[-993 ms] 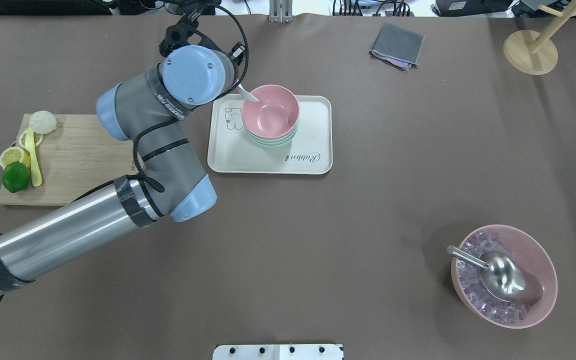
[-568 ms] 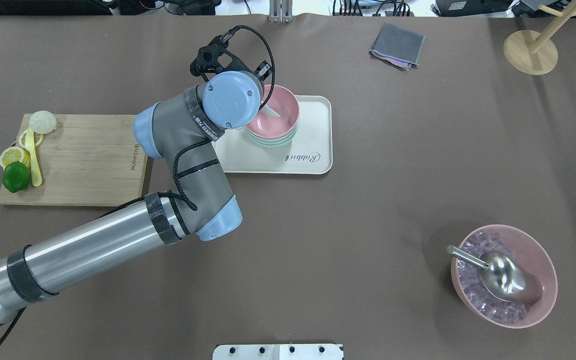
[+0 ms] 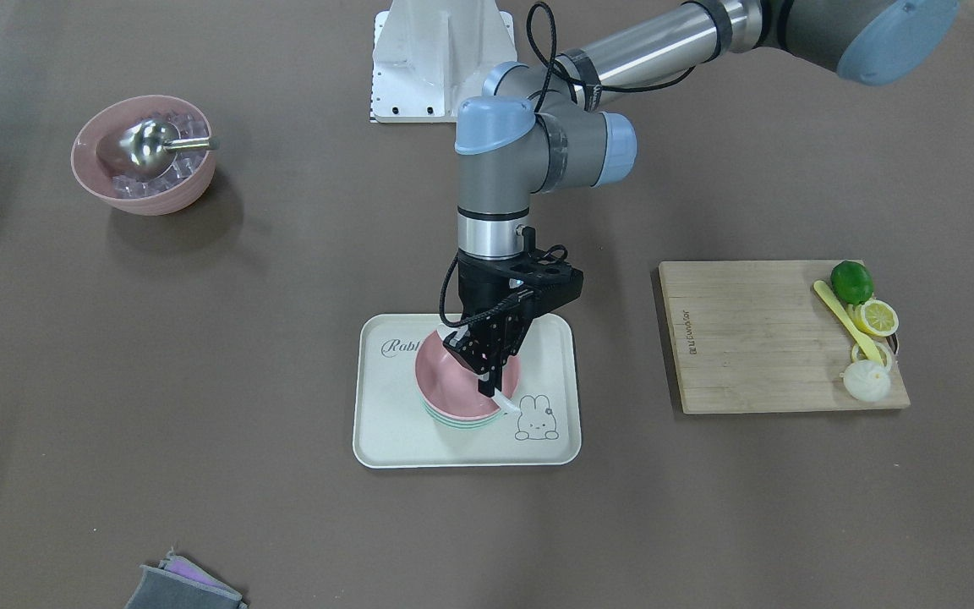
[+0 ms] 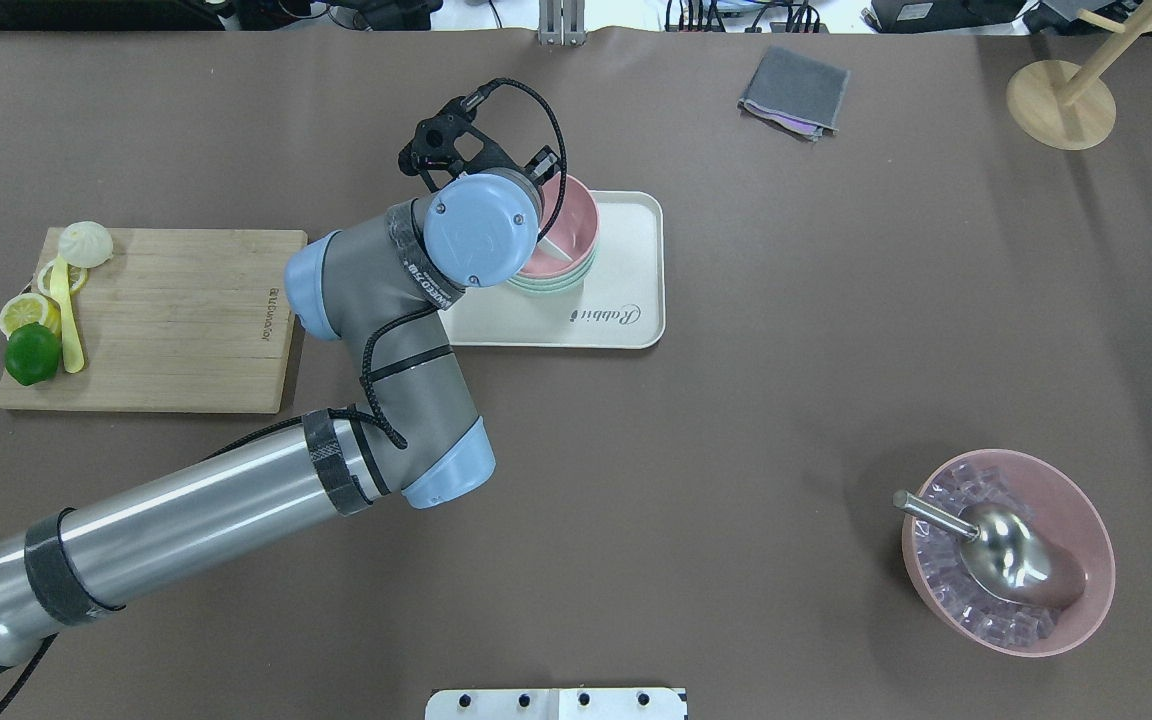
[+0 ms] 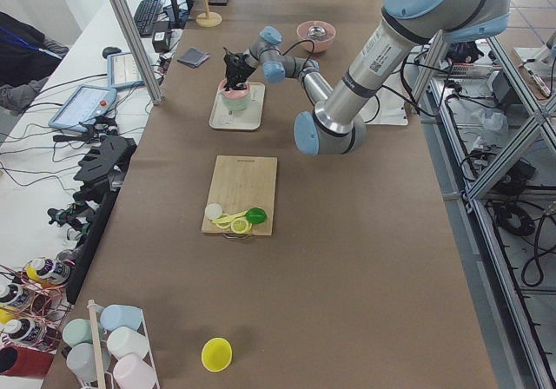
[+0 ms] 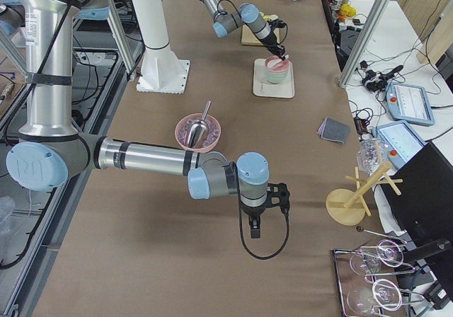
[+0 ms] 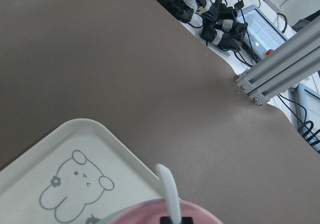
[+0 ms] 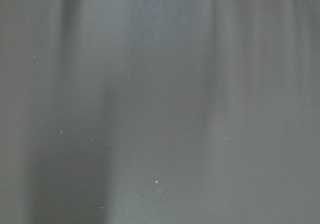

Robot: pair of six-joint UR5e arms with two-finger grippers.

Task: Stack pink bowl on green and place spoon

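A pink bowl (image 3: 451, 382) sits stacked on a green bowl (image 3: 463, 423) on a cream tray (image 3: 394, 440). The stack also shows in the overhead view, with the pink bowl (image 4: 574, 222) above the green rim (image 4: 546, 288). My left gripper (image 3: 487, 387) hangs over the pink bowl, shut on a white spoon (image 3: 507, 406). The spoon's tip (image 4: 558, 249) lies inside the bowl, and its handle (image 7: 167, 189) sticks out past the rim. The left arm's wrist hides the fingers from overhead. My right gripper (image 6: 255, 225) hovers over bare table far from the tray. I cannot tell whether it is open or shut.
A wooden cutting board (image 4: 166, 320) with a lime, lemon slices and a bun lies left of the tray. A large pink bowl (image 4: 1086, 530) of ice with a metal scoop stands at the near right. A grey cloth (image 4: 794, 90) and a wooden stand (image 4: 1061, 100) sit at the back.
My left arm has swung to the right with the spoon. The spoon went from the bowl's left rim to over the bowl's inside.
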